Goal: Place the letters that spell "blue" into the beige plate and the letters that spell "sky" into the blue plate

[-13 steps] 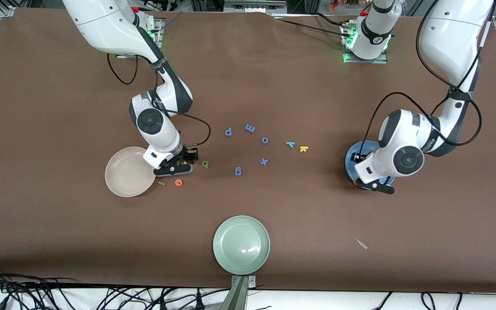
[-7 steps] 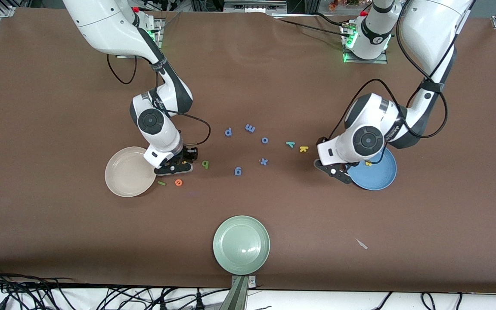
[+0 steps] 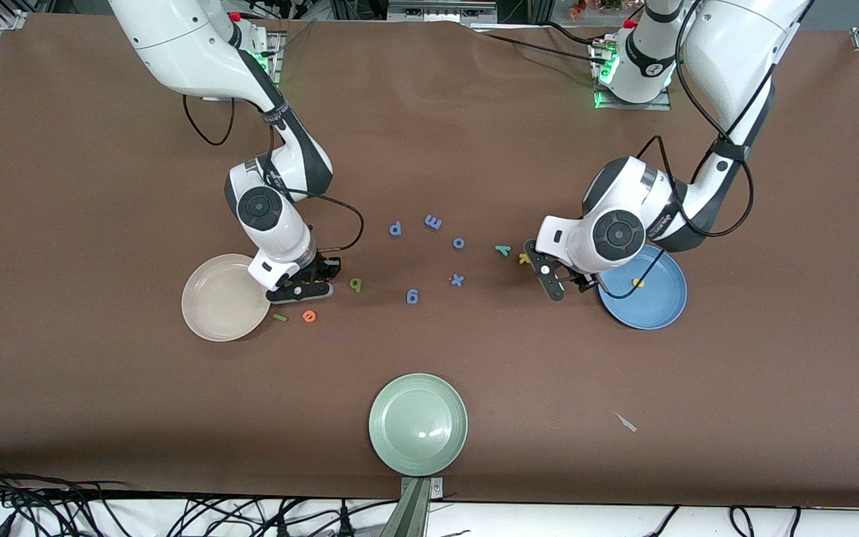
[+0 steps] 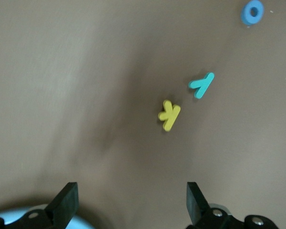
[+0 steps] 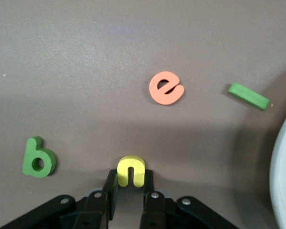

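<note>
between the right tool's (image 5: 130,183) two fingertips sits the yellow u (image 5: 130,170), its arch pointing away from the tool and its two legs pointing back into the jaws, which have narrowed onto the letter's flanks (i judge it gripped, or a hair from it). it rests on the counter (image 3: 101,418), just beside the beige plate (image 3: 209,317), whose rim lies a short way off to one side of the tool, so the coming carry is a brief sideways hop. ahead of this tool lie the orange e (image 5: 166,88) and the thin green l (image 5: 249,96), with the dark green b (image 5: 37,158) off to the side away from the plate.

the left tool (image 4: 133,202) hovers with jaws wide, and the yellow k (image 4: 169,115) lies straight ahead of its gap, long stem angled across the jaw line, the teal y (image 4: 201,85) just past it. the blue plate (image 3: 661,306), already holding the yellow s (image 3: 638,283), is at this tool's back.
</note>
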Tool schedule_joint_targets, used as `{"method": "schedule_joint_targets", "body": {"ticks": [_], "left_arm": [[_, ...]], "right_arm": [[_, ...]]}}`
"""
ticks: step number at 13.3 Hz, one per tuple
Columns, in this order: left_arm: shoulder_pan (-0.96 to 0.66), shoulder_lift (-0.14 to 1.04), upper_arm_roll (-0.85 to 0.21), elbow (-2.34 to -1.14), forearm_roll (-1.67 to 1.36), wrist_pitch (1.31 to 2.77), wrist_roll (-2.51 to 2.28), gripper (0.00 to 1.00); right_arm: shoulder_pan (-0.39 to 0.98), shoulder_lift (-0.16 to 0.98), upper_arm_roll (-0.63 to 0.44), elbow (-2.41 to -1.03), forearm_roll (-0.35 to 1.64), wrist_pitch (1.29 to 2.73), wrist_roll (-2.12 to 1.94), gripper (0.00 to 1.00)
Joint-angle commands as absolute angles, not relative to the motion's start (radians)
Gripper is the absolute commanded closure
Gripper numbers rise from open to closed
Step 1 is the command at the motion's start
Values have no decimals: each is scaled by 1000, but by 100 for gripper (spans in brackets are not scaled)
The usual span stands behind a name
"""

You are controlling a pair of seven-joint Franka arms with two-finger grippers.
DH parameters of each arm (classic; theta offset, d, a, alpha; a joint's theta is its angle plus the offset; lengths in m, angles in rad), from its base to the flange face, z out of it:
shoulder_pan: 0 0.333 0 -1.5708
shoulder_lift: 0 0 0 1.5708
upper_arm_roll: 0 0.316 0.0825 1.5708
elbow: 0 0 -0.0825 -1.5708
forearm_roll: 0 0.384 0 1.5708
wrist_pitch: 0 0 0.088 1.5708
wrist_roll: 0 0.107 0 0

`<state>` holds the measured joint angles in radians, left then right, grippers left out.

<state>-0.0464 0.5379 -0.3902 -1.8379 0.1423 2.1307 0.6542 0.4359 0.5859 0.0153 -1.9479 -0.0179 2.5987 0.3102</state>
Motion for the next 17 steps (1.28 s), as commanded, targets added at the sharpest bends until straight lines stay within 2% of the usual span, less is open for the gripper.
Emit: {"method": "schedule_joint_targets", "body": {"ticks": [1,3,6,7,8,9,10,11,12,14,15,16,17], "left_arm": [[-70,532,-400,-1936,176,2291,718,0],[-93,552,-400,-1970,240,2368,718,0],[-133,592,-400,-1965,344,2396,716,0],[-138,606,-400,-1964,345,2407,716,1],[-155,607,-400,-1963,348,2419,716,4],[-159,607,-399,-1963,368,2419,716,13],[-160,607,-400,-1963,391,2419,713,22],[-161,617,-400,-1962,391,2419,712,23],[-161,620,-400,-1962,394,2421,712,29],[-166,620,-400,-1962,396,2419,715,58],[-166,627,-399,-1962,399,2419,722,79],[-170,626,-399,-1962,402,2416,723,95],[-169,618,-399,-1962,402,2408,724,100]], "right_arm": [[426,525,-1,-1948,-26,2541,241,100],[405,486,-32,-1937,-31,2479,120,100],[358,468,-104,-1951,-31,2465,-124,100],[350,468,-115,-1963,-26,2465,-156,96],[345,469,-117,-1968,-25,2465,-156,85],[345,471,-115,-1971,-22,2465,-138,63],[347,471,-115,-1971,-20,2465,-111,47],[347,471,-109,-1968,-21,2465,-77,41],[348,474,-98,-1957,-21,2465,-49,39],[348,477,-72,-1942,-18,2465,-8,39],[356,492,-71,-1918,-12,2467,24,39],[368,544,-60,-1858,1,2467,73,39],[388,573,-52,-1808,11,2467,116,39]]}}
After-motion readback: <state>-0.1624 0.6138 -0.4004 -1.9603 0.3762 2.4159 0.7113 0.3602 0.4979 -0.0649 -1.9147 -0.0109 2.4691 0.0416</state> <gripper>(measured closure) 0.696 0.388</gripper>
